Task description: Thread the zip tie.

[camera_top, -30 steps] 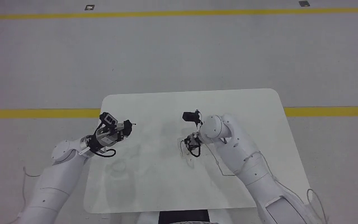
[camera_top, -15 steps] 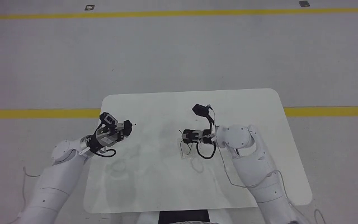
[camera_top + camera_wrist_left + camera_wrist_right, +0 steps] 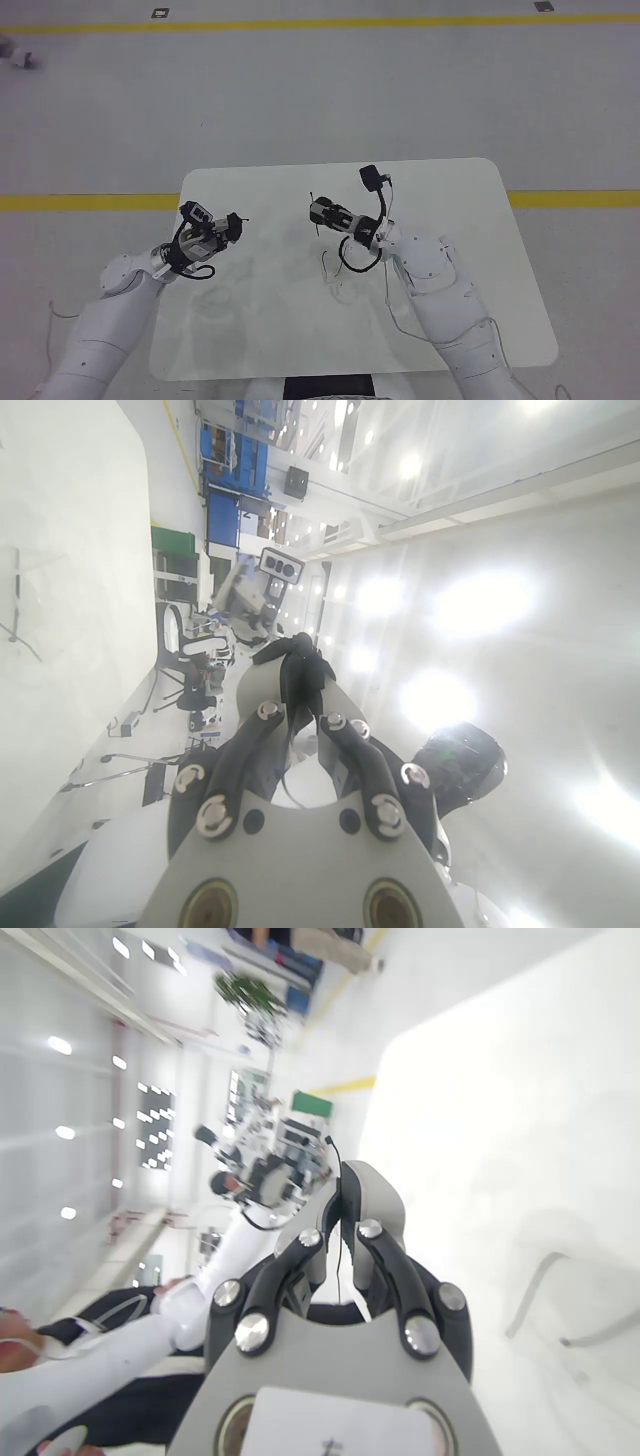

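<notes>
My right gripper (image 3: 318, 211) (image 3: 343, 1180) hangs above the middle of the white table (image 3: 450, 200), shut on a thin black zip tie (image 3: 312, 200) (image 3: 328, 1140). The tie's small head sticks out past the fingertips and its strap runs back between the pads. My left gripper (image 3: 233, 225) (image 3: 300, 662) is held above the table's left part, shut on another thin black zip tie. The two grippers face each other, well apart.
Pale loose zip ties (image 3: 331, 270) (image 3: 534, 1288) lie on the table below and just in front of the right gripper. Bare tabletop spreads to the right and along the near edge.
The right gripper has risen from just above the loose ties and swung left and away from me, carrying the black zip tie. The left arm has barely moved.
</notes>
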### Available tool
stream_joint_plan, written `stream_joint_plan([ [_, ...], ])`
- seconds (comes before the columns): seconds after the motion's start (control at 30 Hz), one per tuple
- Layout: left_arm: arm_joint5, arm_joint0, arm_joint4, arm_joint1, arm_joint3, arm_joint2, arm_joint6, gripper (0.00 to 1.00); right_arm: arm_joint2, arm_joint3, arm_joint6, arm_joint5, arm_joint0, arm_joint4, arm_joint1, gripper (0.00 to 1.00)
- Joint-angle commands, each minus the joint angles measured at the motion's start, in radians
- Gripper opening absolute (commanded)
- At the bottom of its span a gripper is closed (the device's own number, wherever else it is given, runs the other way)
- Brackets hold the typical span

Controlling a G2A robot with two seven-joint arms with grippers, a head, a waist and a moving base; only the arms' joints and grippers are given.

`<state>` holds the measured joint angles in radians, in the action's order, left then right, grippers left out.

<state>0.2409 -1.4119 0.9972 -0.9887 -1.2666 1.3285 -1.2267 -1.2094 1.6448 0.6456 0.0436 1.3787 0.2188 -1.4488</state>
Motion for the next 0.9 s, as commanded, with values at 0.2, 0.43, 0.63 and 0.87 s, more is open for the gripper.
stream_joint_plan([
  [0.2,0.099,0.005,0.045,-0.039,0.052,-0.058,0.057,0.00,0.084,-0.013,-0.208,0.072,-0.001,-0.191,-0.024,0.00],
  [0.43,0.099,0.015,0.047,-0.055,0.060,-0.072,0.048,0.00,0.096,-0.022,-0.193,0.060,-0.009,-0.181,-0.024,0.00],
  [0.63,0.099,0.011,0.020,-0.060,0.042,-0.072,0.112,0.00,0.136,-0.004,-0.314,0.121,0.007,-0.173,-0.034,0.00],
  [0.87,0.099,-0.033,-0.196,-0.108,-0.031,-0.039,0.261,0.00,0.248,-0.069,-0.781,0.230,0.010,0.059,-0.068,0.00],
])
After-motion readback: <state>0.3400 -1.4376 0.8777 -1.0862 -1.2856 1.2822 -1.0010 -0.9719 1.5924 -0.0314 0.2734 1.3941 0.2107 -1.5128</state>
